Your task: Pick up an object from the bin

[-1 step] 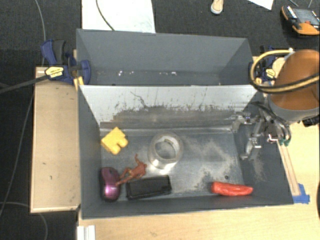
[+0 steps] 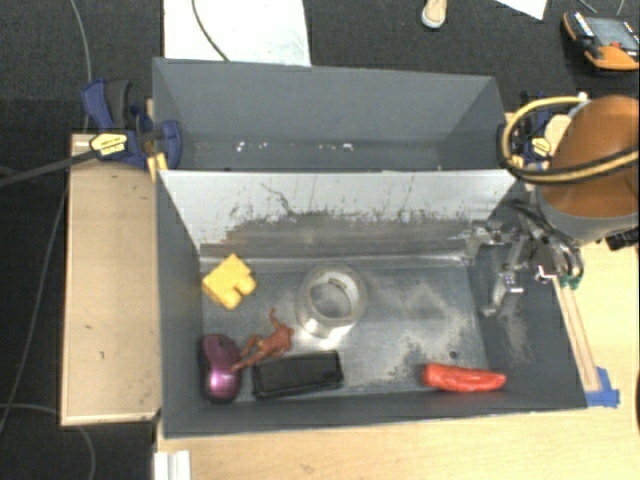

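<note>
My gripper [image 2: 503,293] hangs over the right side of the bin, close to the right wall and above the bare floor. Its fingers stand slightly apart, open, with nothing between them. A red chili-shaped toy [image 2: 463,378] lies at the front right of the bin, below and a little left of the gripper. A clear roll of tape [image 2: 330,303] sits near the middle of the floor, well to the gripper's left.
At the front left lie a black rectangular block [image 2: 297,375], a small red-brown figure [image 2: 265,346] and a purple rounded thing [image 2: 218,368], close together. A yellow notched block [image 2: 229,280] lies at the left. The arm's orange cover sits above the bin's right rim.
</note>
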`<action>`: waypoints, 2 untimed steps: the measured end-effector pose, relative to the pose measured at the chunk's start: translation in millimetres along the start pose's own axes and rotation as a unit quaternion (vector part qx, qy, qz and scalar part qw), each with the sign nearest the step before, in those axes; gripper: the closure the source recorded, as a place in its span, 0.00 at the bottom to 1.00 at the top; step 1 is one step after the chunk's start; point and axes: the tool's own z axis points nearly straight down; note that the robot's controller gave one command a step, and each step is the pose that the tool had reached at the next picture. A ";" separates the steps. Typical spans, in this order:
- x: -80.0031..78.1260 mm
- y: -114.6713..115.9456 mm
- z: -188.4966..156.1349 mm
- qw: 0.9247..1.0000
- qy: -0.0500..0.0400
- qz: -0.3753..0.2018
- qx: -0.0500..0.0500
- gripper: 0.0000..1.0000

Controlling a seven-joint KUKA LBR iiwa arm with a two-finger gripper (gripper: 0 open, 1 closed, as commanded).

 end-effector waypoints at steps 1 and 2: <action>81.5 -6.3 88.2 0.994 -0.005 -0.107 0.001 0.00; 87.0 -10.7 53.2 0.999 -0.008 -0.035 0.002 0.00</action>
